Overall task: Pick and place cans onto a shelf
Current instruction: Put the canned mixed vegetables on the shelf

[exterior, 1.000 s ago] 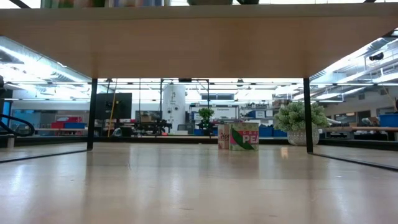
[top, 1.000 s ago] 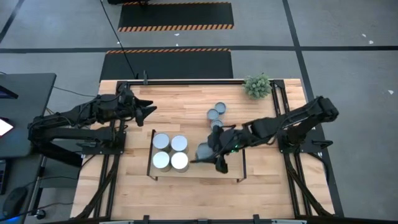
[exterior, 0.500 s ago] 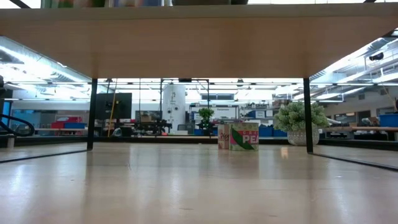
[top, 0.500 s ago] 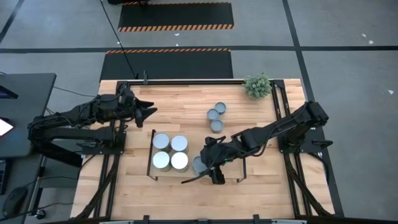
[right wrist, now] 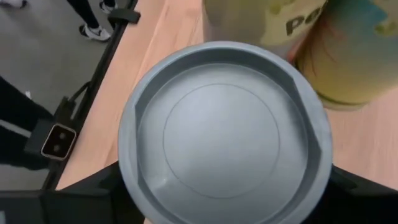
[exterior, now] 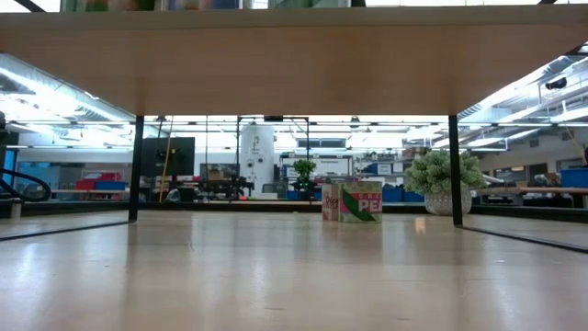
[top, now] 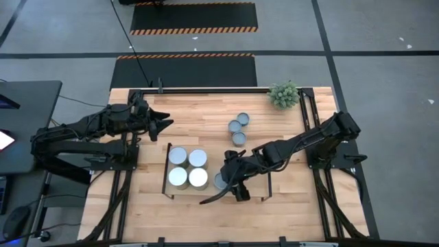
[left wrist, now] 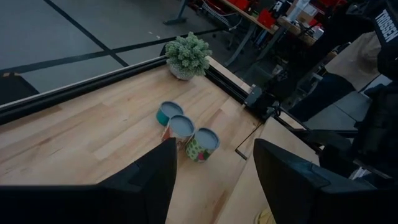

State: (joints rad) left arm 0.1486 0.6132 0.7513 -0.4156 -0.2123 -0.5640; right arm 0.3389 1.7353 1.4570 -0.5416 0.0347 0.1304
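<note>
The shelf [top: 254, 154] is a light-wood board on black rails; the low view looks under it [exterior: 294, 64]. Several pale cans [top: 188, 167] stand on its left half. Three smaller cans [top: 238, 127] stand on the tabletop beyond it and also show in the left wrist view [left wrist: 186, 134]. My right gripper [top: 225, 182] reaches over the shelf's near middle, opening around a bluish-grey can [top: 219, 180] whose round top fills the right wrist view [right wrist: 224, 130]. My left gripper [top: 164, 123] waits open over the table's far left. My right gripper is letting go of the bluish-grey can's side wall, one finger [right wrist: 102, 193] on each of two opposite sides just below the rim [right wrist: 134, 155]. It comes from the table's right, slanting down. The can stays upright, top up. Whether its base rests on the shelf cannot be told.
A small green plant [top: 284, 94] stands at the table's far right corner. The pale cans with yellow labels [right wrist: 354, 50] stand close beside the bluish-grey can. Bare shelf board lies to the right of the bluish-grey can [top: 250, 185]. Black frame rails run along the table's edges.
My right gripper has carried the bluish-grey can toward the table's near edge, across the shelf. It has been opening around the can, which remains upright. In the last half second it has hardly moved.
</note>
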